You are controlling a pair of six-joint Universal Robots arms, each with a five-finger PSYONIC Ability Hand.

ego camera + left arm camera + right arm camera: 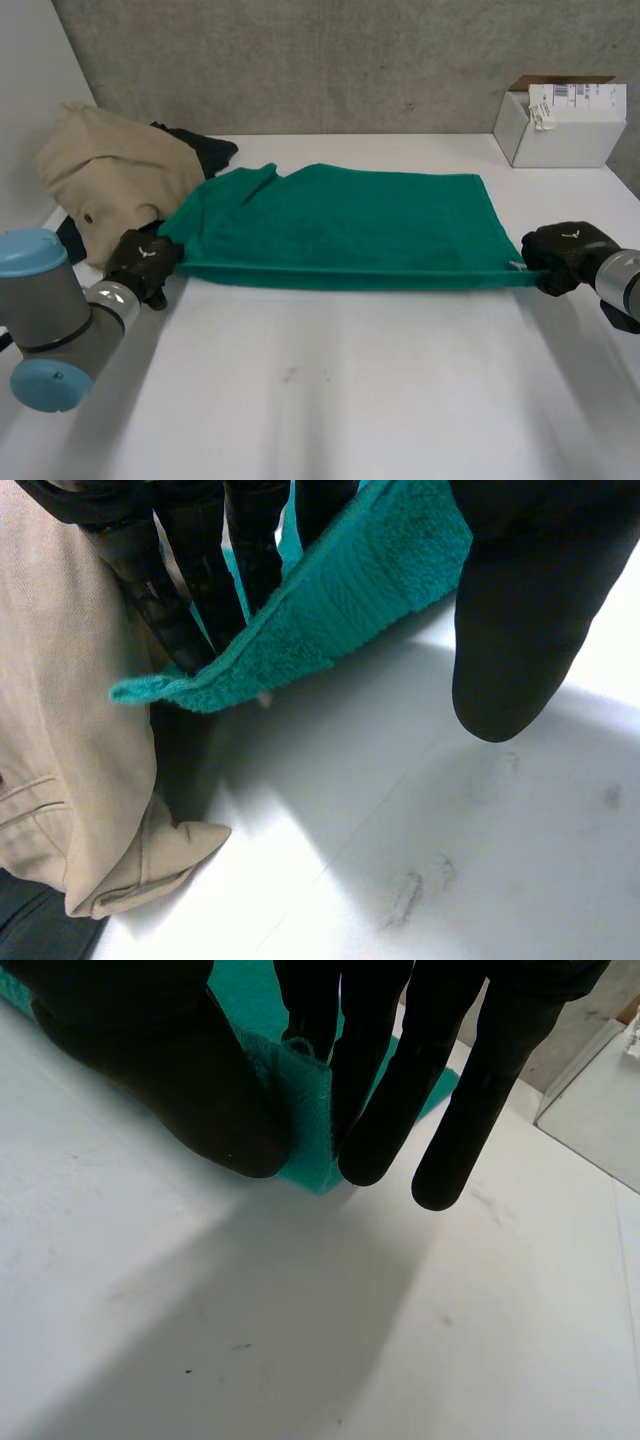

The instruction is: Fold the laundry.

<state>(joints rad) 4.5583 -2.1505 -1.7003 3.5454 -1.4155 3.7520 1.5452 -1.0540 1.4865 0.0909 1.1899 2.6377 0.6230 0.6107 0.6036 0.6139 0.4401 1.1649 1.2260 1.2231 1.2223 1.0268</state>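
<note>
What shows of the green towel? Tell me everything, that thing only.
The green towel is teal terry cloth with a hemmed edge, spread wide across the white table. Its near edge is stretched straight and raised a little off the surface. The left hand pinches the near corner on its side, and the right hand pinches the opposite near corner. The far left part is rumpled and lies against a beige garment.

The place is presenting as a robotics lab: a bare concrete wall point(350, 60) is backing a plain white table point(350, 400), and a white cardboard box point(560, 130) is sitting at its far corner.
</note>
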